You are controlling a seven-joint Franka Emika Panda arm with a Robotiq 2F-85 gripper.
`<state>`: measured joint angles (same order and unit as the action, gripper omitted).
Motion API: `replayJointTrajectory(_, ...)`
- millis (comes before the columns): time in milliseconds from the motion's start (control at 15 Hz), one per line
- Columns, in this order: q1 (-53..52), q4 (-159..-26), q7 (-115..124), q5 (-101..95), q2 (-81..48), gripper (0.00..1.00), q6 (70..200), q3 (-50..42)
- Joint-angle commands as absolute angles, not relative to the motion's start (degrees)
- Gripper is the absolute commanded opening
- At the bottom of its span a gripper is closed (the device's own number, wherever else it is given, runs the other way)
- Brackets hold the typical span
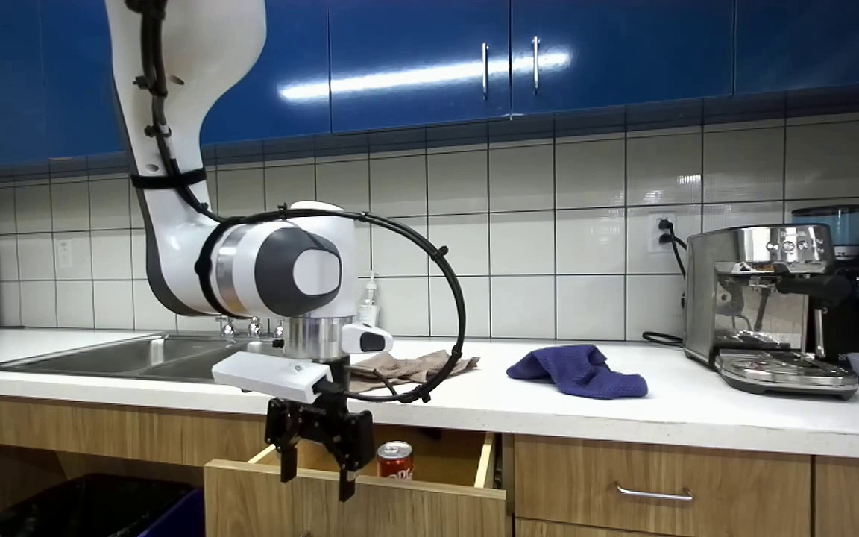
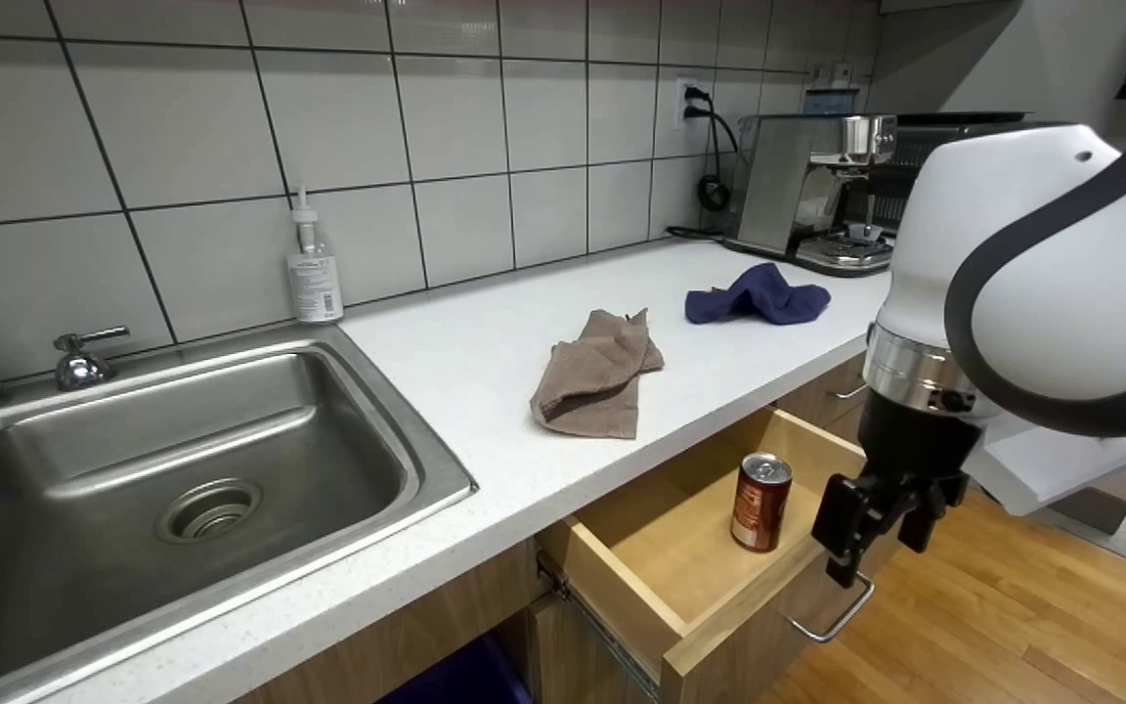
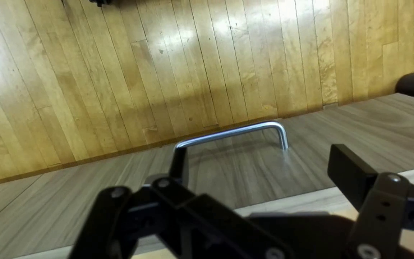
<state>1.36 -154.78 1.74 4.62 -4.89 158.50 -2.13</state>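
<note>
My gripper (image 1: 318, 482) points down by the front of a pulled-out wooden drawer (image 1: 400, 514). Its black fingers (image 3: 350, 172) stand wide apart with nothing between them. In the wrist view the drawer's metal handle (image 3: 228, 134) lies beyond the fingertips, and the left finger overlaps one end of it; whether they touch I cannot tell. An exterior view shows the gripper (image 2: 878, 555) over the drawer's front edge, above the handle (image 2: 837, 618). A red-brown soda can (image 2: 761, 504) stands upright inside the drawer, a little behind the gripper.
On the white counter (image 2: 485, 323) lie a brown cloth (image 2: 602, 376) and a purple cloth (image 2: 760, 295). A sink (image 2: 397, 411) with a soap bottle (image 2: 316, 279) is to one side. An espresso machine (image 1: 705, 298) stands at the far end. Below the counter is a dark bin (image 1: 94, 496).
</note>
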Motion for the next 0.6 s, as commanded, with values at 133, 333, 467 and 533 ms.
replayJointTrajectory(133, 1.7, -154.2, 0.6, 1.3, -7.3, 1.0, 162.2, -2.5)
replayJointTrajectory(333, 1.6, -153.5, 0.2, -0.6, -8.7, 1.0, 163.7, -2.8)
replayJointTrajectory(467, 1.5, -154.3, 1.3, 0.3, -7.8, 1.0, 162.8, -2.3)
replayJointTrajectory(533, 1.5, -154.2, 1.3, -0.1, -8.2, 1.0, 163.1, -2.4)
